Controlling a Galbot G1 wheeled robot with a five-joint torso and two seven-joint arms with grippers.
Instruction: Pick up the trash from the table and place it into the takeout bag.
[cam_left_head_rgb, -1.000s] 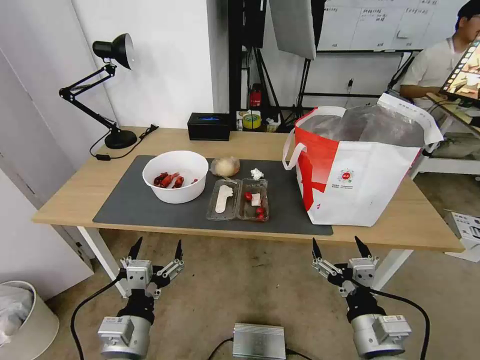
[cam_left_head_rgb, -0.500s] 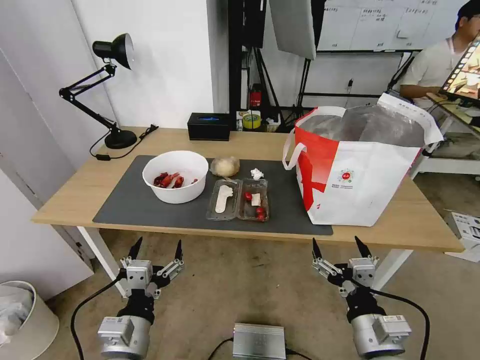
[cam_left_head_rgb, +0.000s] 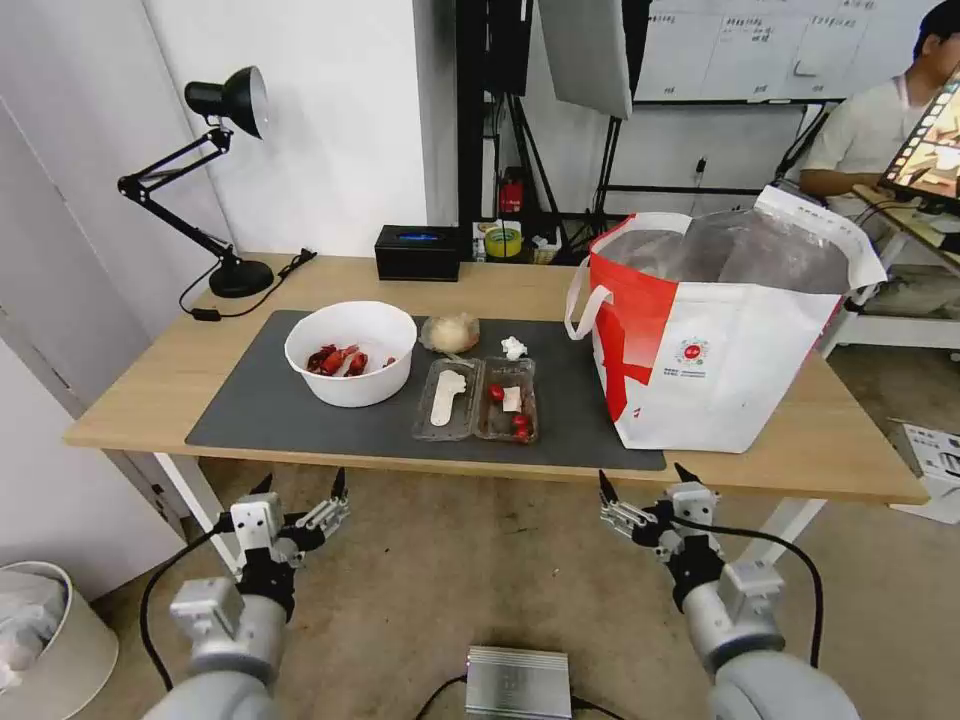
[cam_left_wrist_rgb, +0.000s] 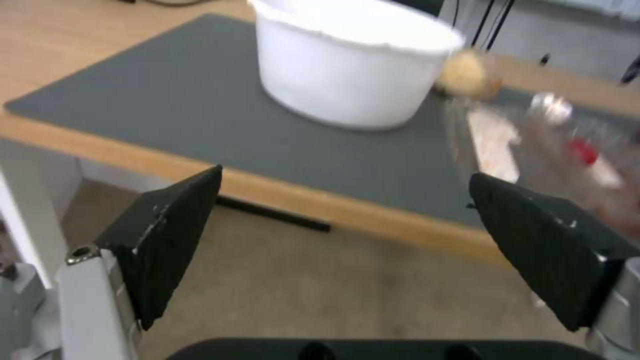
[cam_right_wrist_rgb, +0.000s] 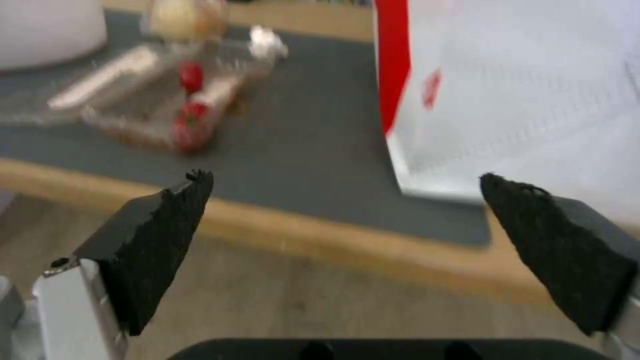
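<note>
1. Left gripper (cam_left_head_rgb: 303, 487) hangs in front of the surface's (cam_left_head_rgb: 140, 400) near edge, jaws wide, empty
2. Right gripper (cam_left_head_rgb: 645, 480) likewise, jaws wide
3. Bowl (cam_left_head_rgb: 351, 353), plastic-wrap ball (cam_left_head_rgb: 452, 332), tissue ball (cam_left_head_rgb: 514, 347) and clamshell tray (cam_left_head_rgb: 478, 399) sit on the mat (cam_left_head_rgb: 290, 420), left of the takeout bag (cam_left_head_rgb: 720, 340)

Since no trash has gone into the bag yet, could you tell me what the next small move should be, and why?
Probably move the left gripper over the table edge toward the white bowl. Both grippers hang open in front of the tabletop, the right gripper too, and the bowl sits nearest the left one on the mat.
</note>
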